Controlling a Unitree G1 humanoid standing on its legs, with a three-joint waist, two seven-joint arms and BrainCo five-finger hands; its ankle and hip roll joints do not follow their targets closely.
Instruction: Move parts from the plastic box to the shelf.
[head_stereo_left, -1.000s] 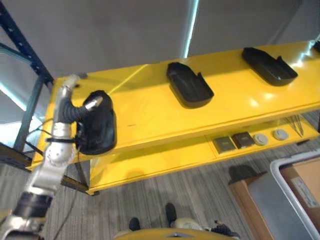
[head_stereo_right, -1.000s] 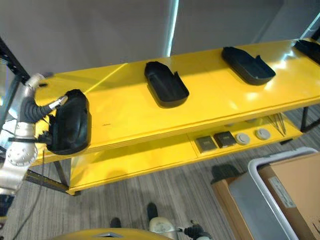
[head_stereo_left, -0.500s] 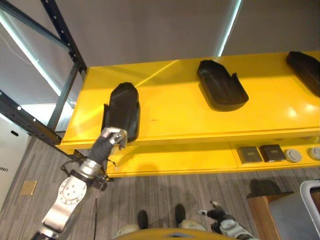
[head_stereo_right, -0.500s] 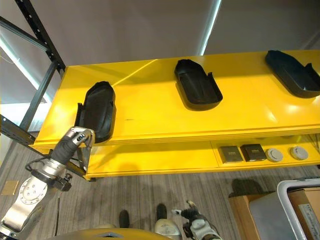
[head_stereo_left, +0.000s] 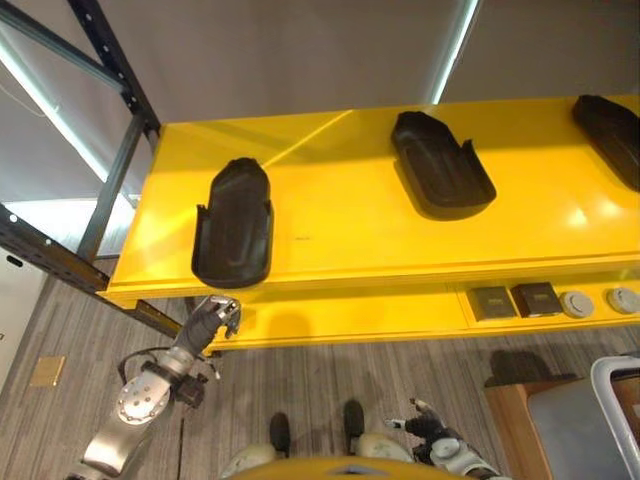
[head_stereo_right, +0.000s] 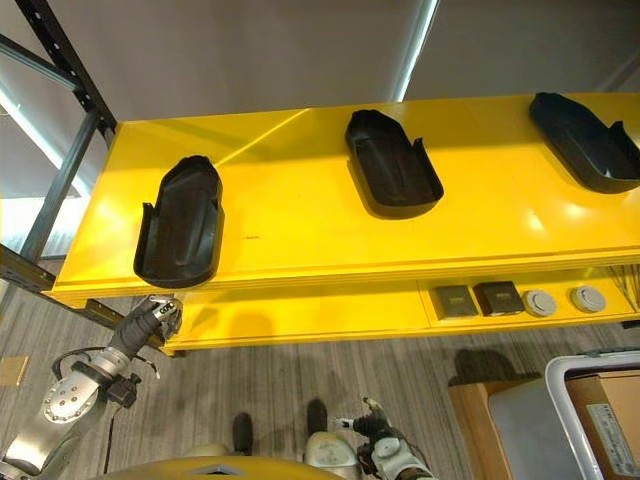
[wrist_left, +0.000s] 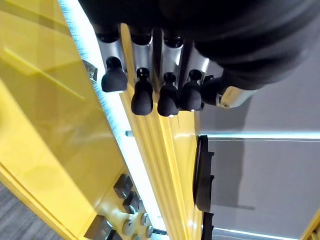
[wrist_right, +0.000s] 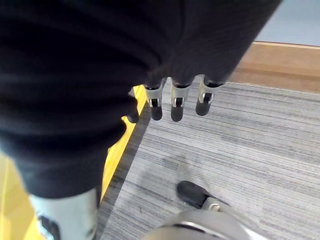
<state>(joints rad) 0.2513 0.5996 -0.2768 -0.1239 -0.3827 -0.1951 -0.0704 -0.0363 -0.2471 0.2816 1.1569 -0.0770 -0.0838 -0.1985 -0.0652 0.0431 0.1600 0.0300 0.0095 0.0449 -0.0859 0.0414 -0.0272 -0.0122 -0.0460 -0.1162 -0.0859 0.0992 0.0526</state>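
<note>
Three black parts, the left one (head_stereo_left: 233, 224), the middle one (head_stereo_left: 441, 165) and the right one (head_stereo_right: 587, 140), lie on the yellow shelf (head_stereo_left: 340, 235), while the left hand (head_stereo_left: 214, 318) hangs empty below its near edge with loose fingers, and the right hand (wrist_right: 172, 102) hangs loose and empty above the floor (wrist_right: 240, 150).

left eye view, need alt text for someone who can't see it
Three black moulded parts lie spaced along a yellow shelf: the left part, the middle part and the right part. The left hand hangs empty below the shelf's front edge.
</note>
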